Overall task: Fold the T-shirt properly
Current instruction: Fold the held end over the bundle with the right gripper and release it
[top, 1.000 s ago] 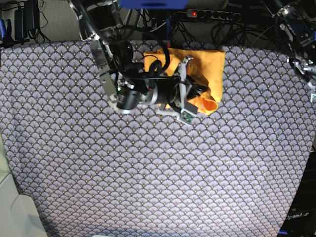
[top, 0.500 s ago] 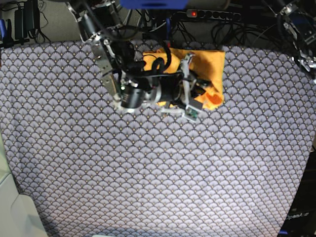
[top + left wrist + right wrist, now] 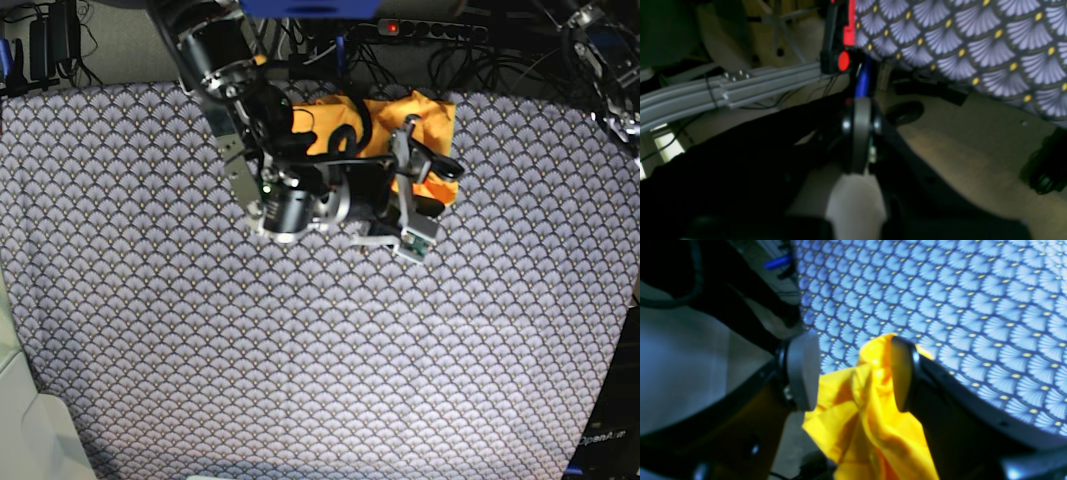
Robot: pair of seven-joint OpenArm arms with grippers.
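Two arms show in the base view. The right end effector [image 3: 432, 182] sits at upper centre with its jaws apart and empty above the T-shirt [image 3: 430, 125], which lies crumpled near the far edge of the patterned tabletop [image 3: 300, 350]. At the upper right, the left end effector [image 3: 858, 140] has its pads pressed together on nothing, beyond the tabletop edge.

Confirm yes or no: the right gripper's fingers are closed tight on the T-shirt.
No. In the right wrist view the right gripper stands open, with bunched T-shirt fabric beyond its fingers.
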